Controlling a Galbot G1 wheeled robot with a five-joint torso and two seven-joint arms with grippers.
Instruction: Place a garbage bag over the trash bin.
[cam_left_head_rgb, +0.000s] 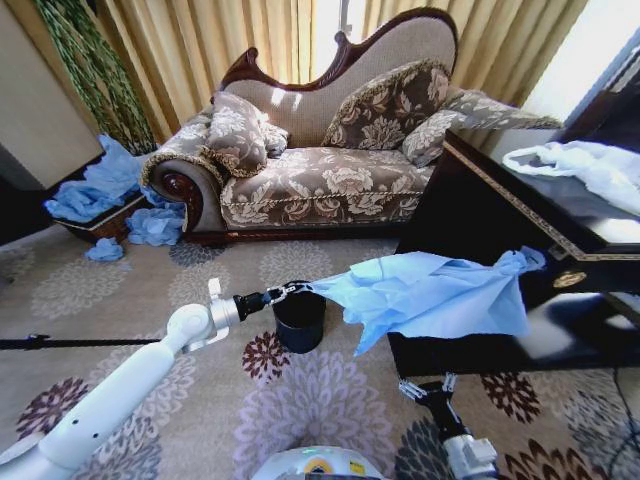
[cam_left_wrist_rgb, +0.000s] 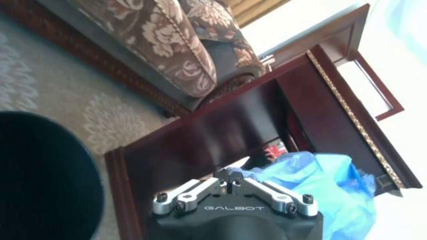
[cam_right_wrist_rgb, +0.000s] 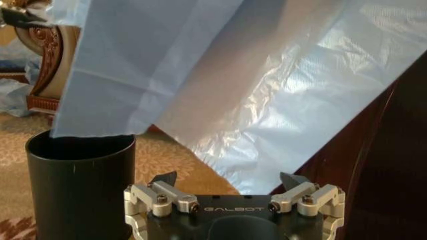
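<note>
- Right now my left gripper (cam_left_head_rgb: 290, 291) is pinched closed on one corner of the garbage bag (cam_left_head_rgb: 430, 295), holding it in the air just above the rim of the trash bin (cam_left_head_rgb: 300, 322).
- In the left wrist view the fingers (cam_left_wrist_rgb: 230, 176) are drawn together with blue plastic bunched just past their tips, so I read that grip as firm.
- From that pinch the bag runs away from the left gripper toward my right side, long axis roughly level, and its far end drapes against the edge of the dark wooden table (cam_left_head_rgb: 480, 200).
- The bin stands directly below the left gripper, on the patterned carpet (cam_left_head_rgb: 330, 400), with the bag's held corner over its mouth and the rest of the sheet off to the right of it.
- My right gripper (cam_left_head_rgb: 428, 387) sits low, below the bag's hanging underside and not touching it; its jaws are spread wide with nothing between them.
- In the right wrist view the sheet hangs above and ahead of the open fingers (cam_right_wrist_rgb: 293, 179), with the bin just to one side.
- My judgement: the right gripper is the nearer one to the free edge, so the next move turns on the plastic overhead coming down toward it.
</note>
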